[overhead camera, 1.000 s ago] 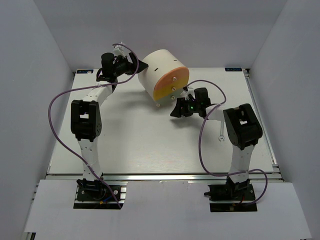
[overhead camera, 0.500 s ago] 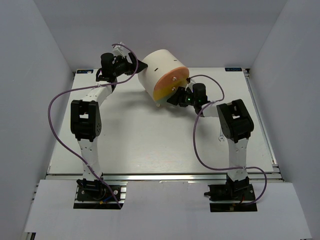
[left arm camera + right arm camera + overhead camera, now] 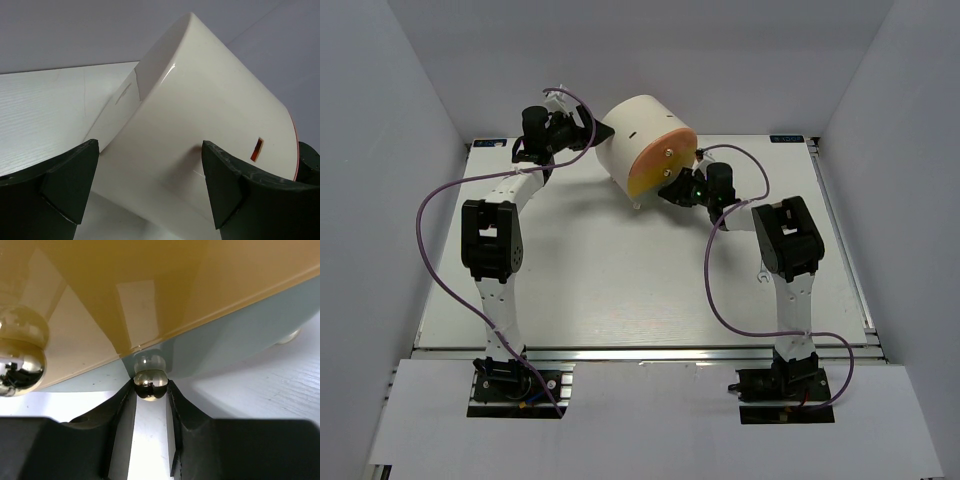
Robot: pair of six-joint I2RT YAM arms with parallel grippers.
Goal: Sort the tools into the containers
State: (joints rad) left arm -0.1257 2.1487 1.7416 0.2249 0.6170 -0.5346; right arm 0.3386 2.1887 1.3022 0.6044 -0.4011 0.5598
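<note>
The cream cylinder cabinet (image 3: 642, 128) lies at the back of the table, its drawer fronts facing front-right. My right gripper (image 3: 672, 189) is at the lowest front. In the right wrist view the gripper (image 3: 150, 392) is shut on the brass knob (image 3: 149, 383) of the grey-green drawer (image 3: 230, 347), below the yellow drawer (image 3: 125, 285). My left gripper (image 3: 599, 134) is open, its jaws close to the cabinet's cream body (image 3: 200, 115) at the back left. A silver spanner (image 3: 761, 270) lies by the right arm. The other tools are out of view.
The yellow drawer's knob (image 3: 19, 354) is at the left of the right wrist view. A cabinet foot (image 3: 290, 335) rests on the white table (image 3: 610, 270). Purple cables (image 3: 430, 230) loop off both arms. White walls enclose the table on three sides.
My right gripper has moved in to the cabinet front and closed on the lowest knob. The left arm and the cabinet have not moved.
</note>
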